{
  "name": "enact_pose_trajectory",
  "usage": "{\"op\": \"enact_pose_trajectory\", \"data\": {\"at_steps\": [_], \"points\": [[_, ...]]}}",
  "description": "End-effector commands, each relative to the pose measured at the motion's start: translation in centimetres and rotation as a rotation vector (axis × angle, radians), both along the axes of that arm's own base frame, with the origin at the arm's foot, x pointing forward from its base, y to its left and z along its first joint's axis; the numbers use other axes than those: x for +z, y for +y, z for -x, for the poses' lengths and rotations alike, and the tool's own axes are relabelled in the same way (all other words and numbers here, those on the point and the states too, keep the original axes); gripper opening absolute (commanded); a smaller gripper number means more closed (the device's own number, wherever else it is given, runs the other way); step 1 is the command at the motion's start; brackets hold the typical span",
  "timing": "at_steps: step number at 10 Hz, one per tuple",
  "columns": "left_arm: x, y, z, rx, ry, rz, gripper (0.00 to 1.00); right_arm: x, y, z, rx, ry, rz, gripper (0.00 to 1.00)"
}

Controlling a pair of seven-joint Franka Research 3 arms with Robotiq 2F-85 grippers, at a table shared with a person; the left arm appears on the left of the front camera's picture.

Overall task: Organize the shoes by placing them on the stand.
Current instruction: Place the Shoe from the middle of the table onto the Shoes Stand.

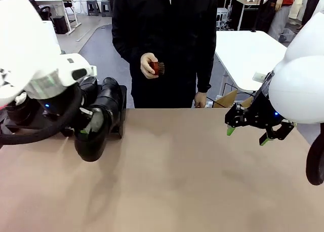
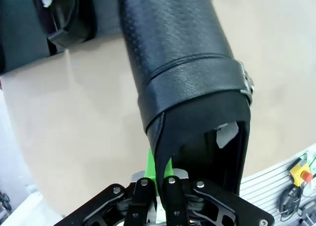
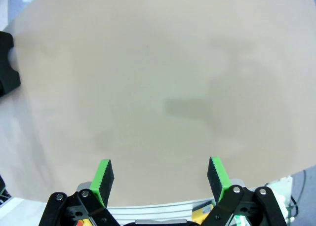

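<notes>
front: fixed, robot side, faces person across bench (image 1: 177, 181) | L wrist: v. close on shoe (image 2: 177, 53), down at bench | R wrist: higher, down at bare bench | shared: bench top

Glossy black leather dress shoe (image 2: 182, 53), strap and metal buckle near its opening, held roughly level above the table at nine o'clock, heel rim pinched; second black shoe (image 1: 114, 98) just behind.
</notes>
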State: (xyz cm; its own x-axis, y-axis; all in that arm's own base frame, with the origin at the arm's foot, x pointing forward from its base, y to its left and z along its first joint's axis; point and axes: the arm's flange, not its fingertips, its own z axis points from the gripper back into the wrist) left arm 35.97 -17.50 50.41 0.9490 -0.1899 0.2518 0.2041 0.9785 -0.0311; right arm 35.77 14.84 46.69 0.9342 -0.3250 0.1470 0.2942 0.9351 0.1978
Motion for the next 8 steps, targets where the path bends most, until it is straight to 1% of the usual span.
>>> {"op": "enact_pose_trajectory", "data": {"at_steps": [1, 2, 3, 4, 5, 6, 8], "points": [[-1.5, -2.8, 0.4, -0.045, 0.026, -0.018, 0.0, 0.2, 0.0, 0.0, 0.01, 0.002, -0.014, 1.0], [-1.5, -2.8, 0.4, -0.045, 0.026, -0.018, 0.0, 0.2, 0.0, 0.0, 0.01, 0.002, -0.014, 1.0], [-0.7, -1.0, 0.2, -0.019, 0.013, -0.012, 0.0, 0.2, 0.0, 0.0, 0.01, 0.002, -0.014, 1.0], [0.1, 0.5, -0.4, 0.021, -0.101, -0.044, 0.0, 0.2, 0.0, 0.0, 0.01, 0.002, -0.014, 1.0], [1.6, 2.8, -1.2, 0.09, -0.193, -0.083, 0.0, 0.2, 0.0, 0.0, 0.01, 0.002, -0.014, 1.0], [3.0, 5.1, -1.8, 0.116, -0.262, -0.102, 0.0, 0.2, 0.0, 0.0, 0.01, 0.002, -0.014, 1.0], [3.9, 8.9, -4.1, 0.158, -0.359, -0.146, 0.0, 0.2, 0.0, 0.0, 0.01, 0.002, -0.014, 1.0]]}}
